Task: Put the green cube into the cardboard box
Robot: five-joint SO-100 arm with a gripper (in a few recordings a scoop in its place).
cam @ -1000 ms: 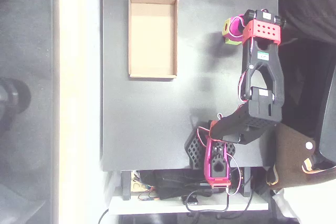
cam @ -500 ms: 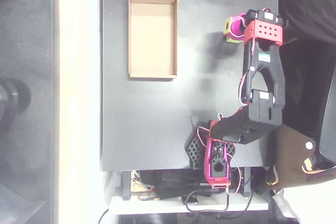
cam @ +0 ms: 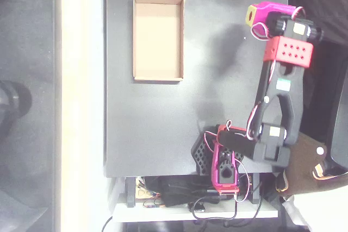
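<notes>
- Claw [cam: 254, 14]: raised and swung toward the counter's upper right since a second ago; closed on the green cube [cam: 252, 14], held at its tip.
- Cardboard box [cam: 158, 74]: unmoved, upper left of the counter [cam: 163, 129], well apart from the cube.
- Judgement: lift done; carry across pending.

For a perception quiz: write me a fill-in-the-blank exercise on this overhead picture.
Inside the cardboard box there is ___.
In the overhead view, the hand lies to the ___ of the box.
The table top is ___ in colour.
Missing words: nothing; right; grey.
</notes>
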